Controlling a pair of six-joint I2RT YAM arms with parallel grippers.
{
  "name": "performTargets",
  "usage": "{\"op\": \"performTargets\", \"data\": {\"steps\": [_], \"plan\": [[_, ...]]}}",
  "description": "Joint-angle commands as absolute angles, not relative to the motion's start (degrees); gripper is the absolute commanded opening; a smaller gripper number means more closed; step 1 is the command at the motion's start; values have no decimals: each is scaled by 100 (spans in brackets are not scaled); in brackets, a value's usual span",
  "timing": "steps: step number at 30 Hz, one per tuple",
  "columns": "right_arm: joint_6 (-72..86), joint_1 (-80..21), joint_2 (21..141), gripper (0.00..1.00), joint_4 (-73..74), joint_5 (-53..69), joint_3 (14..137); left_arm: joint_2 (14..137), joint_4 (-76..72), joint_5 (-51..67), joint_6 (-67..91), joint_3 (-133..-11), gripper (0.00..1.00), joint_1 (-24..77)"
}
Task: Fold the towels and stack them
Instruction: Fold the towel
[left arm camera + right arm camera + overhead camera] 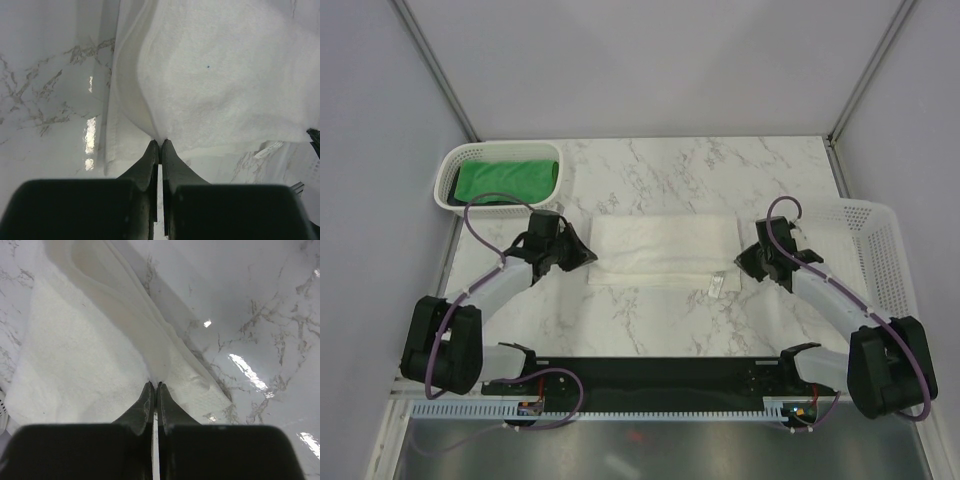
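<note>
The white towel (665, 250) lies folded into a long band in the middle of the marble table. My left gripper (588, 255) is shut on its left end. In the left wrist view the fingertips (160, 142) pinch a raised fold of the white towel (225, 75). My right gripper (742, 262) is shut on the right end. There the closed tips (154, 385) bite into the white towel (80, 355). The green towel (507, 180) lies folded in the left basket, with a dark strip under its near edge.
The left mesh basket (455, 165) stands at the back left corner. A second white mesh basket (880, 250) stands along the right edge, beside my right arm. A small label (720, 285) hangs off the white towel's near right corner.
</note>
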State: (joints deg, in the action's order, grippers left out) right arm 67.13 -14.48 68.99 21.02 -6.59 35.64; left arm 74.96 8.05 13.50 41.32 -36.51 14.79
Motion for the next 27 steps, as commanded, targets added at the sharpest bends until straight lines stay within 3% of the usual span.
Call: {"op": "performTargets", "data": {"steps": [1,11,19,27], "plan": [[6469,-1468,6680,0,2241,-896,3902,7251,1045,1055,3903,-4007,2,1503],[6152,-1468,6179,0,2478,-659,4008,6768,1591,897,3814,-4043,2,1503],[6003,-1468,5740,0,2294,-448,3253,6443,1477,914,3964,-3403,2,1503],[5950,-1459,5915,0,1943,-431,2733,7083,1310,1178,4034,-3252,2,1520]]}}
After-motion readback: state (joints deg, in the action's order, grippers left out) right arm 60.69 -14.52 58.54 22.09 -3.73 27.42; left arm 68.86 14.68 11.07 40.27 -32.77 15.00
